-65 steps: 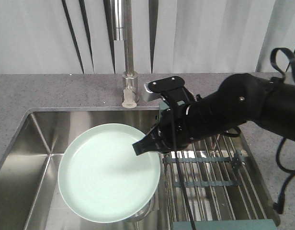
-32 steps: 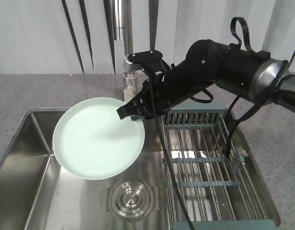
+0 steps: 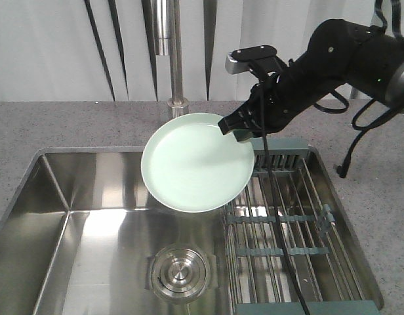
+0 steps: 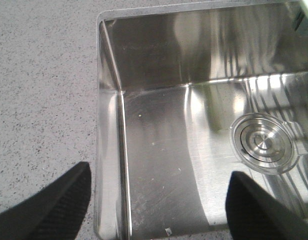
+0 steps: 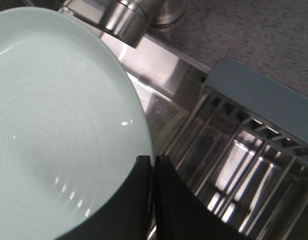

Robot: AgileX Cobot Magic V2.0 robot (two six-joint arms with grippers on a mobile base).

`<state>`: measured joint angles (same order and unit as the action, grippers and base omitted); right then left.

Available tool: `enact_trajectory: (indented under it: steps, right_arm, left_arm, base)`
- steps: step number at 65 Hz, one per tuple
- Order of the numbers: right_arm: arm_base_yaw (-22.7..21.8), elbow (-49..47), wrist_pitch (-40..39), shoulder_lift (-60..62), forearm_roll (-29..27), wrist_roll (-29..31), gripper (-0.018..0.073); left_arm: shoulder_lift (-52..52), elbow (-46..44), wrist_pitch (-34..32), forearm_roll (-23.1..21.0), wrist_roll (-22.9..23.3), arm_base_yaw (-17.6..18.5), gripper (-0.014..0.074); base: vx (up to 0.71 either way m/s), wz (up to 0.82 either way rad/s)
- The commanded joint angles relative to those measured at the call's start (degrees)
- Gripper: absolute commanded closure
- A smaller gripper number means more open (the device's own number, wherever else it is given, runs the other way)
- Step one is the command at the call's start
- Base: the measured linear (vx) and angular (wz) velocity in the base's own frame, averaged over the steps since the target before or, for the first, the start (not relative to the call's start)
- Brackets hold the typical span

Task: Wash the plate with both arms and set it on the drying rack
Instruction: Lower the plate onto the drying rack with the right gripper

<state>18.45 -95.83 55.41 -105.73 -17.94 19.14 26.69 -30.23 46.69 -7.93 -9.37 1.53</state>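
Slippage is the main risk. The right gripper [image 3: 236,129] pinches the plate [image 3: 197,164] at a single spot on its right rim, jaws pressed onto the thin edge. The rest of the plate hangs out to the left, tilted and unsupported, in the air above the sink [image 3: 51,190]. If the plastic rim is wet, it could pivot or slide out of so small a hold, and the plate would drop onto the steel floor near the drain [image 3: 180,273]. The left gripper [image 4: 160,175] offers no backup as it stands. Its fingers are spread wide and empty over the sink's left wall and the countertop [image 4: 44,75], well apart from the plate.

The faucet [image 3: 169,52] rises just behind the plate's upper edge, so a swing backward or leftward could knock the rim against it and jar the grip loose. The drying rack [image 3: 287,216] lies in the right part of the sink. In the front view the plate's lower right edge overlaps the rack's left side, apparently above it rather than touching. A black cable [image 3: 279,216] hangs from the right arm [image 3: 346,52] down across the rods. As the plate is lowered, the cable could snag on a rod or end up under the plate. The rack's raised slotted end sits close below the gripper and could catch the rim on the way down.
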Motion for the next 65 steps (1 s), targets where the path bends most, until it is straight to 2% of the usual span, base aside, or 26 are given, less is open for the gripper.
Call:
enact_trajectory:
  steps: [1, 11, 38, 55, 65]
  right_arm:
    - [-1.64, 0.88, -2.13, 5.7, -0.3, 0.37, 0.0564]
    - [-4.92, 6.47, -3.06, 9.61, 0.44, 0.43, 0.0564]
    - [-12.48, 18.93, -4.87, 14.84, 8.44, 0.18, 0.0564]
    - [-13.56, 24.34, -10.79, 13.44, 10.62, 0.18, 0.0564]
    - [-13.56, 24.46, -11.38, 10.86, 11.88, 0.18, 0.0564]
  left_arm:
    - [0.37, -1.45, -3.29, -0.57, 0.45, -0.03, 0.0076]
    - [0.37, -1.45, -3.29, -0.57, 0.45, -0.03, 0.0076]
    - [0.37, -1.45, -3.29, -0.57, 0.45, -0.03, 0.0076]
    - [0.37, -1.45, -3.29, -0.57, 0.45, -0.03, 0.0076]
    - [0.37, -1.45, -3.29, -0.57, 0.45, -0.03, 0.0076]
  base:
    - [0.0, 0.0]
    - [0.0, 0.0]
    - [0.0, 0.0]
    - [0.0, 0.0]
    - [0.0, 0.0]
